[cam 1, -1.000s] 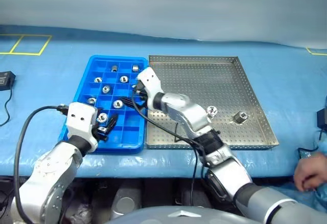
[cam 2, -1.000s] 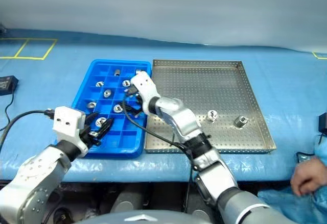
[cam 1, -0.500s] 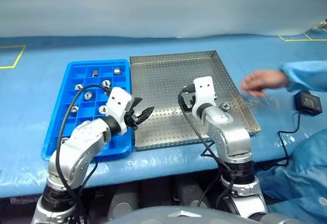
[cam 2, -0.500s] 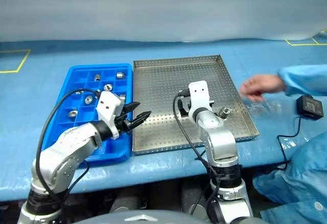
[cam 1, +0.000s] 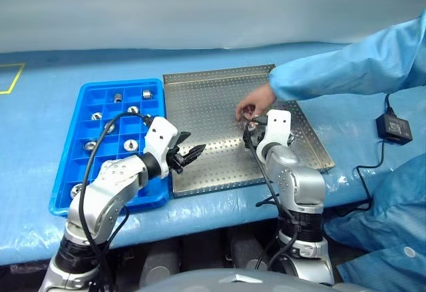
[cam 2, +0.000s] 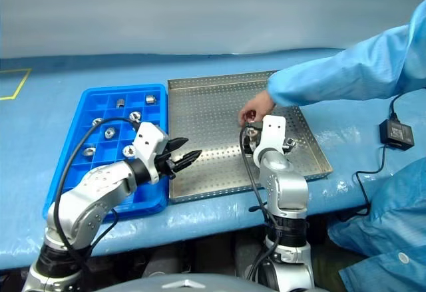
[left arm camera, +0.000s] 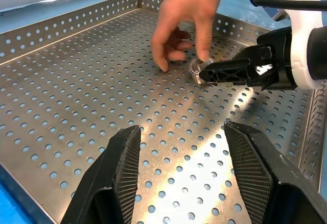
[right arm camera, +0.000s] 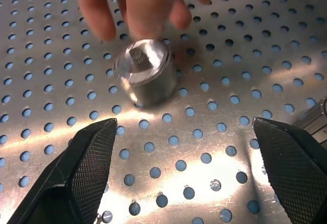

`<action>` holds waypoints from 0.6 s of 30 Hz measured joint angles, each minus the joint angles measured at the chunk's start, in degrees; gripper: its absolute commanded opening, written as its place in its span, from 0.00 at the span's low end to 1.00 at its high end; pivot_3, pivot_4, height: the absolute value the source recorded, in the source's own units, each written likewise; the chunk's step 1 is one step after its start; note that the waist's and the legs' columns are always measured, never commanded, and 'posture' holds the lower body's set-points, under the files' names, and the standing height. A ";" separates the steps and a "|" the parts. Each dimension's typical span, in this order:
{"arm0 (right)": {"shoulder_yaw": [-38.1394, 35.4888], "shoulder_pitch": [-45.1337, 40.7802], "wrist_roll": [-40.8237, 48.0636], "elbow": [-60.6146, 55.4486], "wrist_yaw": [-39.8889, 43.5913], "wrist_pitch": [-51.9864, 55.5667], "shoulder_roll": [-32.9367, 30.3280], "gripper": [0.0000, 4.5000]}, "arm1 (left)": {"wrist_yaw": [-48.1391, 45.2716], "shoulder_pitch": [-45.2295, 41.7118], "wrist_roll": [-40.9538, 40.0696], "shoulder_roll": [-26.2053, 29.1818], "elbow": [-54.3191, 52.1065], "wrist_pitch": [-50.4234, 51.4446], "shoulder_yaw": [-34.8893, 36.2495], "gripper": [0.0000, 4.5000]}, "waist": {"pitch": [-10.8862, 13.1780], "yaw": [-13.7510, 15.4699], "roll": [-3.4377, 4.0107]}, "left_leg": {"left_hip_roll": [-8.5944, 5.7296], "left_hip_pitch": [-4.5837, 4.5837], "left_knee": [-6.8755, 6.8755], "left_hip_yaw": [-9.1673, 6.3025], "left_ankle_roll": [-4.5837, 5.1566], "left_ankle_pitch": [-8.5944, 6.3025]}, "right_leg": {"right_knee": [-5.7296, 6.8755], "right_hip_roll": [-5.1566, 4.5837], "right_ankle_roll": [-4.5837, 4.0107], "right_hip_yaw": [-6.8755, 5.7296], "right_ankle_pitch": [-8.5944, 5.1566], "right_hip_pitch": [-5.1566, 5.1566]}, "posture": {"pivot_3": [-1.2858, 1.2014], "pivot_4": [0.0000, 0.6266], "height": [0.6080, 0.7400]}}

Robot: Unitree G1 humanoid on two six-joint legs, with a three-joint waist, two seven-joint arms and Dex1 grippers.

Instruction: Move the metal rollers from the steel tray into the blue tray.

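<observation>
Right pincer (right arm camera: 184, 183) is hovering released on the perforated silver steel tray (cam 1: 200, 99), a shiny short metal roller (right arm camera: 145, 76) lying upright just ahead under a person's hand (right arm camera: 143, 4); left pincer (left arm camera: 184, 178) is waiting released farther off.

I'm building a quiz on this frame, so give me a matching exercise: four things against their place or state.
Things:
1. left gripper
2. right gripper
3. person's hand
4. blue tray

States:
A. holds rollers in its compartments
B. open over bare perforated floor
C. fingers on a metal roller in the steel tray
D. open, facing that roller

Pairs: 1-B, 2-D, 3-C, 4-A
</observation>
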 measured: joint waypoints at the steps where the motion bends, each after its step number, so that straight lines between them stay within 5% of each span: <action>1: 0.01 0.00 0.15 0.33 0.03 0.00 0.00 0.99 | 0.22 0.18 0.01 0.01 0.00 0.00 0.02 0.63 | 0.00 0.03 0.00 | 0.00 0.00 0.00 0.00 0.00 0.00 | 0.00 0.00 0.00 0.00 0.00 0.00 | 0.50 0.24 1.00; 18: 1.42 -0.79 1.63 1.61 2.20 -0.52 -0.06 0.99 | 2.29 3.04 0.38 0.03 -0.53 -0.05 1.36 0.63 | 0.00 0.61 0.00 | 0.02 0.00 0.00 -0.01 0.00 0.00 | 0.00 -0.01 0.01 0.00 0.00 0.00 | 0.52 0.24 1.00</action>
